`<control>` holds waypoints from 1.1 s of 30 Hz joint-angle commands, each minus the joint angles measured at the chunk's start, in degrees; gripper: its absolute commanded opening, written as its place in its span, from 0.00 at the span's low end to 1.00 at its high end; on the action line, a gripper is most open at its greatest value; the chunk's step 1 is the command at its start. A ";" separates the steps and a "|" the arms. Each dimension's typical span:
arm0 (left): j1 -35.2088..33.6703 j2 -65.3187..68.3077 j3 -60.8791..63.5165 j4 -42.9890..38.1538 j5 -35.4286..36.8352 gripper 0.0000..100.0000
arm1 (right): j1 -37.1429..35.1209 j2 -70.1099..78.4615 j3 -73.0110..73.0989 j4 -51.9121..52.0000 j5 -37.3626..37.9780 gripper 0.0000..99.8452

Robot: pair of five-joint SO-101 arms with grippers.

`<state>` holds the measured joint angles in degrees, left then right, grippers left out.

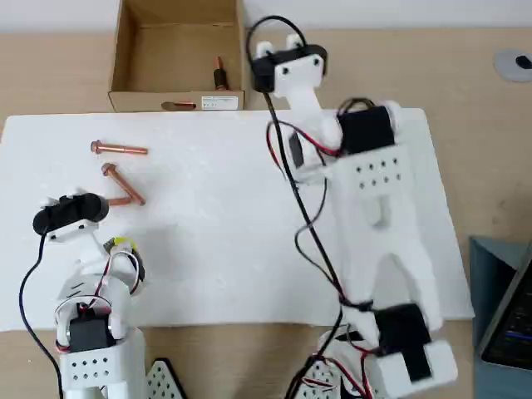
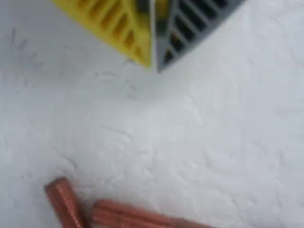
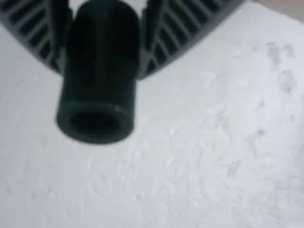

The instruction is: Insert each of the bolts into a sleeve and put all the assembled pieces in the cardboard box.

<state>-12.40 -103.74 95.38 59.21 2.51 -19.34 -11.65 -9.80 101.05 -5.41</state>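
Nearest, the left gripper (image 2: 152, 64) is seen pressed shut and empty beside loose copper bolts (image 1: 119, 149) on the white mat (image 1: 208, 233). Farther off, a black sleeve (image 3: 97, 95) is clamped in the right gripper (image 3: 102, 59). One assembled piece (image 1: 220, 75) is already lodged in the cardboard box (image 1: 141, 101), so several are judged outstanding.

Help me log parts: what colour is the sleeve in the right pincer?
Black sleeve, clearest in the right wrist view.

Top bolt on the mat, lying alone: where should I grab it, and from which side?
Grip the top bolt on the shank near its head, from above, closing across it. It lies flat on the mat, clear of the other bolts, and that probably leaves the tip free for the sleeve.
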 commanded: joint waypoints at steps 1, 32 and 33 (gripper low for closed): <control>0.00 -0.66 -0.35 -0.97 -0.44 0.00 | -0.04 -7.08 3.30 0.97 -4.92 0.01; 0.09 4.88 -22.42 11.43 8.18 0.00 | 25.89 -55.96 51.47 -15.65 -12.66 0.01; 0.09 7.25 -24.26 11.43 9.49 0.00 | 26.24 -56.92 52.62 -16.44 -12.66 0.01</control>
<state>-12.40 -100.66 77.54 70.55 9.89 5.01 -65.71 40.66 87.60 -18.51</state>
